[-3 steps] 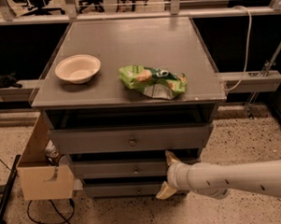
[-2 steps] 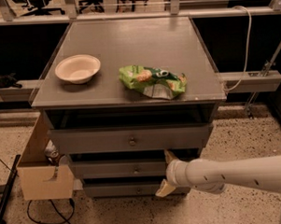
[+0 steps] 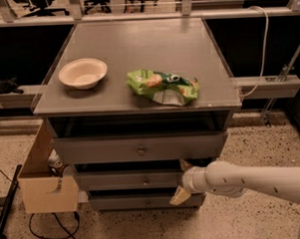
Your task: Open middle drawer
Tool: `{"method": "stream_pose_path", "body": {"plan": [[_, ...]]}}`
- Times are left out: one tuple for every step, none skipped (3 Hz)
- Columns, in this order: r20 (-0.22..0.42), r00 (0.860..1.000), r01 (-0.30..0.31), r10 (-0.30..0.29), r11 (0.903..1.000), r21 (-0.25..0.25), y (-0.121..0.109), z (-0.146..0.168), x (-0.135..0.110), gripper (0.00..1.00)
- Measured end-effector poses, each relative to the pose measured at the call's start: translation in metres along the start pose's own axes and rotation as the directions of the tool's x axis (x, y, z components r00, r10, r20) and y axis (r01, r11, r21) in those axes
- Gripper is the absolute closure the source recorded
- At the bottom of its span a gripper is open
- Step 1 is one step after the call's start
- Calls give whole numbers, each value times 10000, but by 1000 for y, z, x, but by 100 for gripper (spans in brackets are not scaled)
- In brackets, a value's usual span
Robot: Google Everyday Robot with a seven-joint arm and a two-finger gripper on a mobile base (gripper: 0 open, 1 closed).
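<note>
The grey cabinet has three drawers stacked under its top. The middle drawer (image 3: 118,181) is a shallow grey front with a small round metal knob (image 3: 146,180), and it looks closed. My gripper (image 3: 181,181) comes in from the right on a white arm (image 3: 242,179) and sits at the right end of the middle drawer's front. One fingertip (image 3: 185,164) is at the drawer's upper edge and the other (image 3: 177,196) lower, in front of the bottom drawer. The fingers stand apart and hold nothing.
The taller top drawer (image 3: 139,148) and the narrow bottom drawer (image 3: 138,202) sit above and below. A white bowl (image 3: 82,73) and a green snack bag (image 3: 163,86) lie on the cabinet top. A cardboard box (image 3: 46,188) and cables are on the floor at the left.
The gripper and arm have shifted only slightly, staying at the right end of the middle drawer. The drawers have not moved.
</note>
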State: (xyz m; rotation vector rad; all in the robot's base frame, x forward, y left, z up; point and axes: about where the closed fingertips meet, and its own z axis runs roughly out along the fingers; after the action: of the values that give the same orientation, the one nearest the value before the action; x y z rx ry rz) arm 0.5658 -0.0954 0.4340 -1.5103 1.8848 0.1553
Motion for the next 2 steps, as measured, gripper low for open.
{"method": "stream_pose_path", "body": {"plan": [[177,9998,-132,131,9999,48,-10,1,4,0],[294,9986,-441,440,9990,46,-3,6,18,0]]}}
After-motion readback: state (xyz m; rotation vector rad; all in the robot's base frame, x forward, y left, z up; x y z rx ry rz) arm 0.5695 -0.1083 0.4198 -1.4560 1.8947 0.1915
